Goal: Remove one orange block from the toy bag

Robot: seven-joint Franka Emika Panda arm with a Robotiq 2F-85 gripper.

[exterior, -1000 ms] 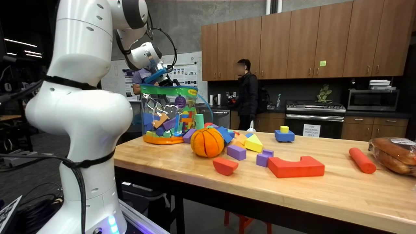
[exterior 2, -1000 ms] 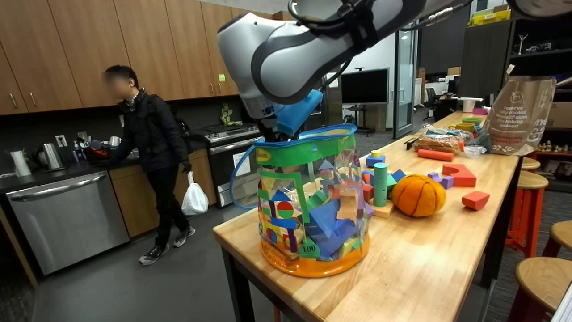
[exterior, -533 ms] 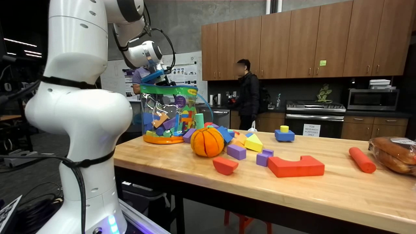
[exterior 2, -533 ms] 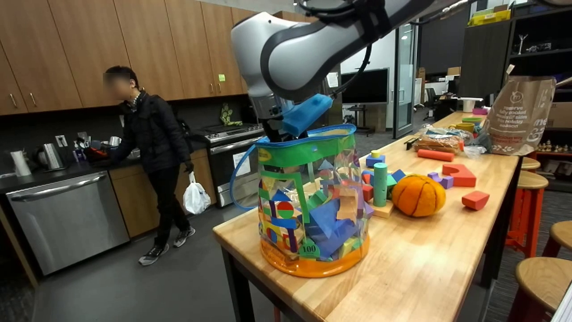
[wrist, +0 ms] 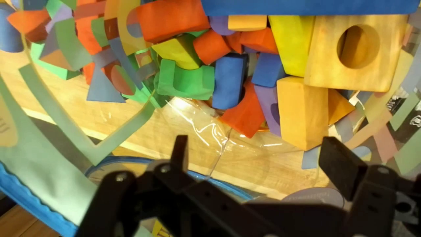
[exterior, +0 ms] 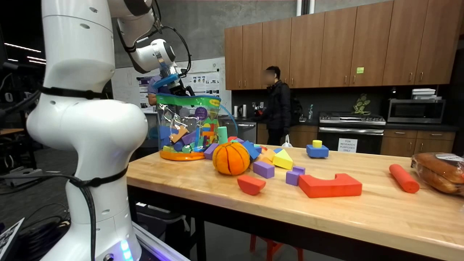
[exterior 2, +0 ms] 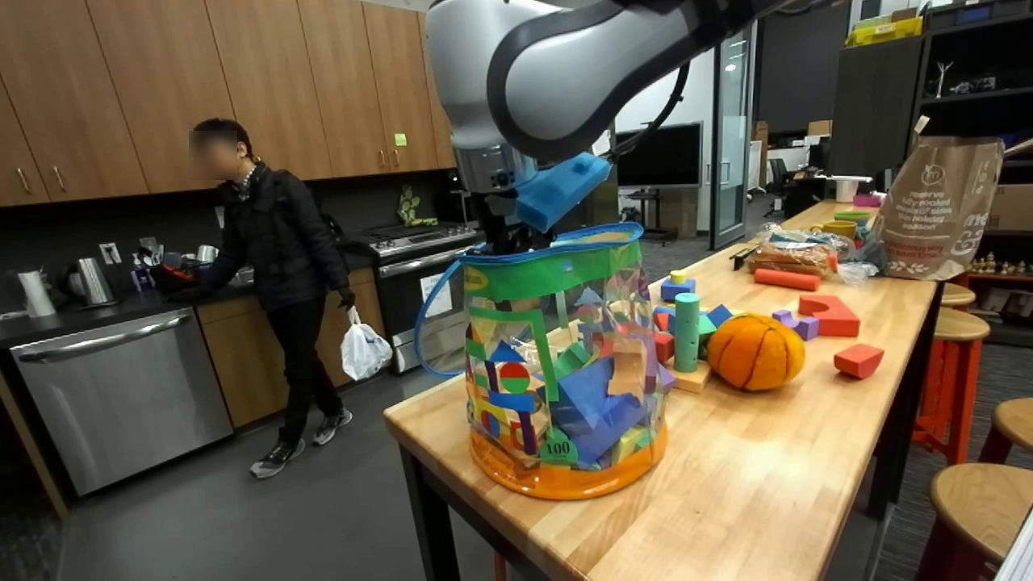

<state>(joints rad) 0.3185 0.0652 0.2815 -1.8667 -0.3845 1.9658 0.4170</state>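
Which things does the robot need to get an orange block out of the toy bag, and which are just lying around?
For the job:
toy bag
orange block, inside that bag (several there look right)
gripper, open

Just lying around:
orange ball
big red block
red cylinder
yellow wedge

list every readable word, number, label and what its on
"FOR RESEARCH PURPOSES ONLY": sheet on the oven
"100": green disc on the toy bag
"reserve fully cooked … this holiday season": brown paper bag, rest unclear
"0": dark object, far left
Too small or blurred: yellow label, purple disc, wall posters, bread label
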